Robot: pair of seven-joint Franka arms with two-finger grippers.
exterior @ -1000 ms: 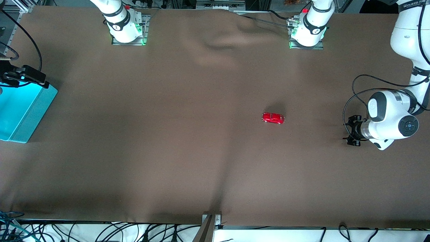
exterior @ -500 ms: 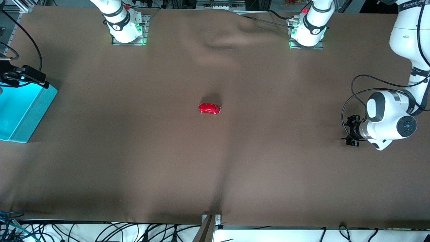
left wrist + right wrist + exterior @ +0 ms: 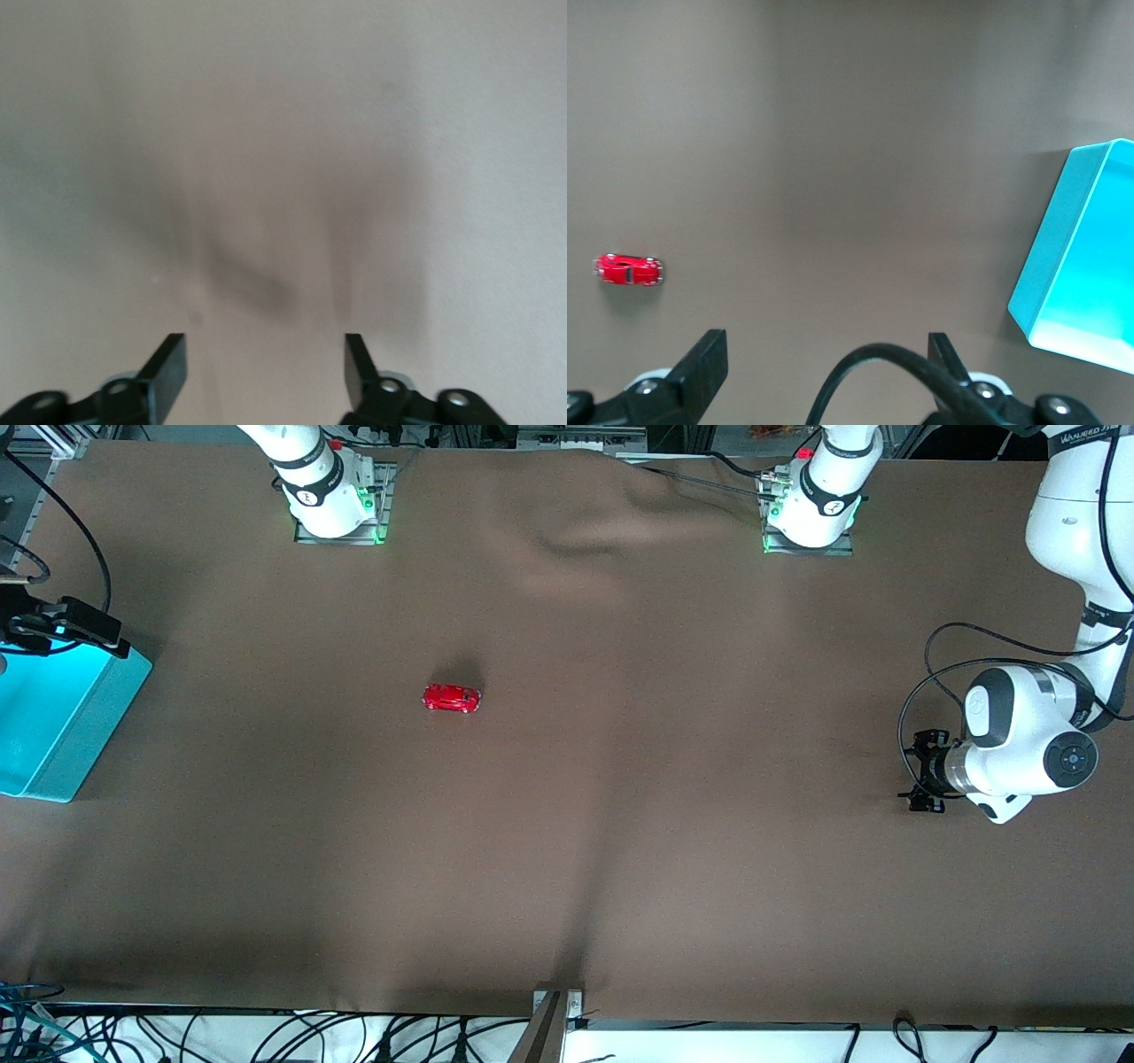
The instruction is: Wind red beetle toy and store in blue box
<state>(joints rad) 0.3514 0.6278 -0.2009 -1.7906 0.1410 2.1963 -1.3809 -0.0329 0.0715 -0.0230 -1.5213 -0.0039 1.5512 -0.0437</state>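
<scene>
The tiny glossy red beetle toy (image 3: 452,698) sits free; we see our left gripper (image 3: 264,372) spread, empty, low over the table, and our right gripper (image 3: 824,367) wide, empty, over the turquoise-blue plastic box (image 3: 62,726).

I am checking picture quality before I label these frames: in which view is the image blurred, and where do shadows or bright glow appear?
Left wrist view: soft and smeared, only dim streaky shadows on the cloth between the open left gripper. Front view: sharp; the toy car casts a small dark shadow; the blue box glows bright inside. Right wrist view: clear, the box interior glows too.

red beetle toy (image 3: 452,698), turquoise blue box (image 3: 53,717), brown table (image 3: 620,824).
</scene>
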